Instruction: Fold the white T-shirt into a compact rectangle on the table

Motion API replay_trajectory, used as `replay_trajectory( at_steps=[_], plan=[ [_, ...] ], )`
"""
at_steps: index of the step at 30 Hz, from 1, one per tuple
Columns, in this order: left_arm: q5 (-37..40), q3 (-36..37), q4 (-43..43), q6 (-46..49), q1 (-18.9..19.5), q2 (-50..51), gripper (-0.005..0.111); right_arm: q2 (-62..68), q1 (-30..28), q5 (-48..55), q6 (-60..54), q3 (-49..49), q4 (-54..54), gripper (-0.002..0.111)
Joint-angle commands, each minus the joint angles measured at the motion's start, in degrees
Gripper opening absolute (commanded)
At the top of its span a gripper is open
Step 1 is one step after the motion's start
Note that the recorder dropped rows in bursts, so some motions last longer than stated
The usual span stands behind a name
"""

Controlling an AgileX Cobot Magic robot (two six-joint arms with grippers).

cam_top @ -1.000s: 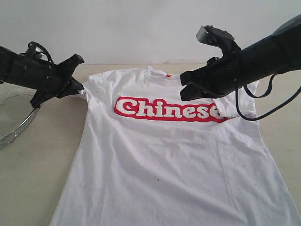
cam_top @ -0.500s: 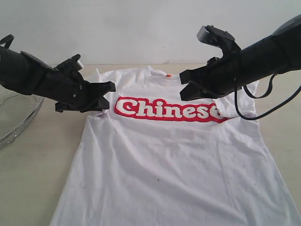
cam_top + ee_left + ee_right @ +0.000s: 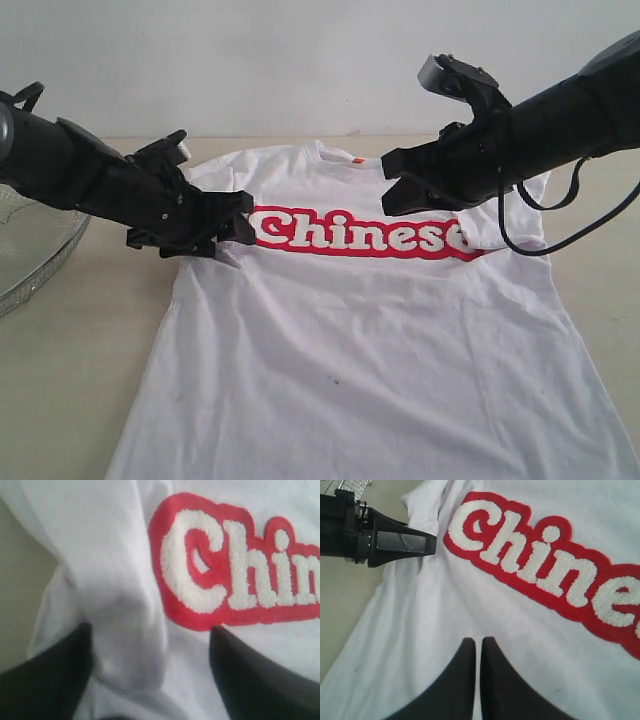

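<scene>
The white T-shirt (image 3: 350,330) lies chest-up on the table (image 3: 70,340), its red "Chinese" lettering (image 3: 360,232) showing. Its left sleeve is folded inward beside the letter C. My left gripper (image 3: 238,212) sits low over that fold. In the left wrist view the left gripper (image 3: 151,629) is open, its jaws wide apart astride a soft ridge of the shirt (image 3: 120,555). My right gripper (image 3: 392,188) hovers over the shirt's upper right chest. In the right wrist view the right gripper (image 3: 479,641) is shut, with nothing between its fingers, above plain white cloth (image 3: 520,630).
A round wire-mesh basket (image 3: 30,250) stands at the table's left edge, just below the left arm. A black cable (image 3: 545,235) loops down from the right arm over the shirt's right sleeve. Bare tabletop (image 3: 600,270) flanks the shirt on both sides.
The left gripper carried the left sleeve inward to the right, up to the lettering, and its jaws have opened. The right arm has not moved.
</scene>
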Motion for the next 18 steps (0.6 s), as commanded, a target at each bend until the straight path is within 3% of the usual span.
replay_trajectory(
  at_steps=[1, 8, 14, 18],
  plan=[
    [4.11, -1.63, 0.39, 0.45, 0.24, -0.43, 0.078, -0.58, -0.02, 0.78, -0.16, -0.33, 0.24, 0.000],
    [6.94, -5.68, 0.39, 0.34, 3.09, -5.32, 0.063, -0.58, -0.02, 1.01, -0.16, -0.33, 0.13, 0.000],
    [4.65, -8.34, 0.39, -2.84, 7.72, -7.56, 0.063, -0.58, -0.02, 1.23, -0.16, -0.33, 0.13, 0.000],
    [4.88, -9.32, 1.86, -4.53, 8.45, -5.69, 0.063, -0.58, -0.02, 1.07, -0.16, -0.33, 0.13, 0.000]
  ],
)
